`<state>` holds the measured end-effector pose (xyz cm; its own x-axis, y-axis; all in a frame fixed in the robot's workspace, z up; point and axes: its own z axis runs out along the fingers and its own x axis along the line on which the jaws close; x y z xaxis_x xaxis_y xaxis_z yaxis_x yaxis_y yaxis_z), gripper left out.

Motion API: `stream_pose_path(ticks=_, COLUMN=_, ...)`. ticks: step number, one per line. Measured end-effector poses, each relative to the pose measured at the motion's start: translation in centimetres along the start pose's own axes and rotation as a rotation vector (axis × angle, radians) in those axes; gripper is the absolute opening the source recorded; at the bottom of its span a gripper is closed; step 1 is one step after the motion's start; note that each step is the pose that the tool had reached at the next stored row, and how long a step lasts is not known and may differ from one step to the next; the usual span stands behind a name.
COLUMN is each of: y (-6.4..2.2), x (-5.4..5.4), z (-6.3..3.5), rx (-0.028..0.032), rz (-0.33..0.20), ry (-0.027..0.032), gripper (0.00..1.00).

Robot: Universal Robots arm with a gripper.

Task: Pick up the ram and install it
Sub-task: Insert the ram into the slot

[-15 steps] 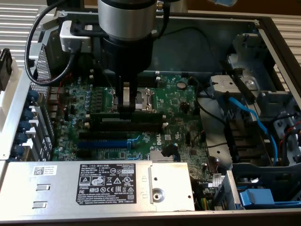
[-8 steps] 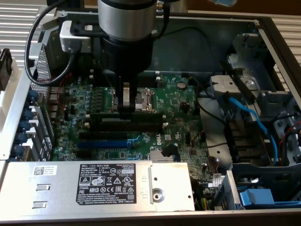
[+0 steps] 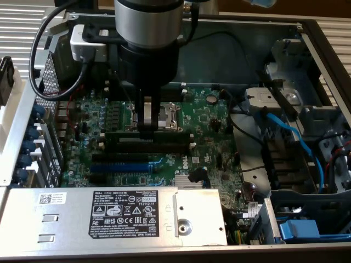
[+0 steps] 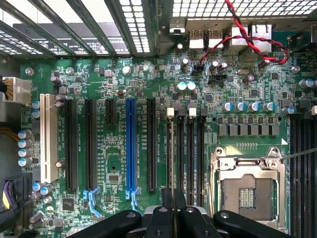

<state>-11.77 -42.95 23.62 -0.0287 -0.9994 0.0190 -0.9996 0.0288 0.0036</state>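
1. Closest to my wrist camera is the gripper (image 4: pixel 173 210), its black fingers (image 4: pixel 161 223) drawn narrow and pinching the ram (image 4: pixel 172 158) edge-on between them
2. From that camera I see the ram as a thin line running along one of the black memory slots (image 4: pixel 190 158), with the CPU socket (image 4: pixel 247 191) to one side of the slots and the blue expansion slot (image 4: pixel 130 144) well apart on the other
3. On my exterior view the arm (image 3: pixel 148 33) hangs down from 12 o'clock, and the gripper meets the ram just off centre toward 9 o'clock
4. Seen there, the ram is a long dark bar lying across the motherboard (image 3: pixel 211 118), gripped near its middle, with the socket just beside it at its 12 o'clock
5. Whether the stick is pressed home in its slot or only resting on it, I cannot tell
6. At 7 o'clock on the exterior view sits the power supply box (image 3: pixel 66 211) with its black label, and a blue cable (image 3: pixel 285 137) runs at 3 o'clock
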Motion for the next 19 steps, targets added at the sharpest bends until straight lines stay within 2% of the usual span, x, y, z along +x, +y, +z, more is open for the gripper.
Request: stream_pose_path(ticks=19, y=0.05, x=-0.01, z=0.37, rx=-0.0004, rz=0.002, ry=-0.0003, gripper=0.12)
